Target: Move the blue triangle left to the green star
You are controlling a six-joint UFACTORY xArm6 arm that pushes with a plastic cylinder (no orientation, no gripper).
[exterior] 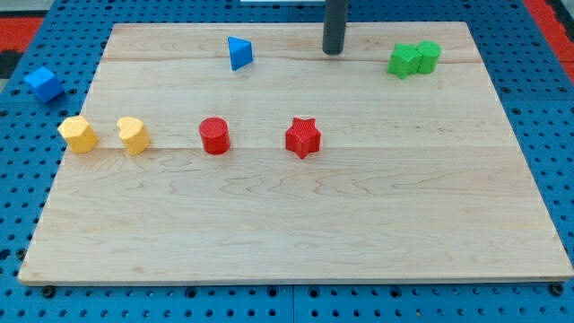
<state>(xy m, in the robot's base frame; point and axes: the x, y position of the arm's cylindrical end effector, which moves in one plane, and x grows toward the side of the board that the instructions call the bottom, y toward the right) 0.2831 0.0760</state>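
The blue triangle (239, 53) sits at the far edge of the desk (296, 224), left of centre. My tip (334, 51) rests on the far strip to its right, well apart from it. The two green blocks (413, 59), touching each other, lie further right again; the left one is the star. There is no hand here, only a rod, so nothing opens or clamps. The triangle looks small, rigid and light, likely to slide easily on smooth wood and to swivel if struck off-centre. I judge the best contact is square on its left face, pushing rightward toward the green pair, which means first going round it
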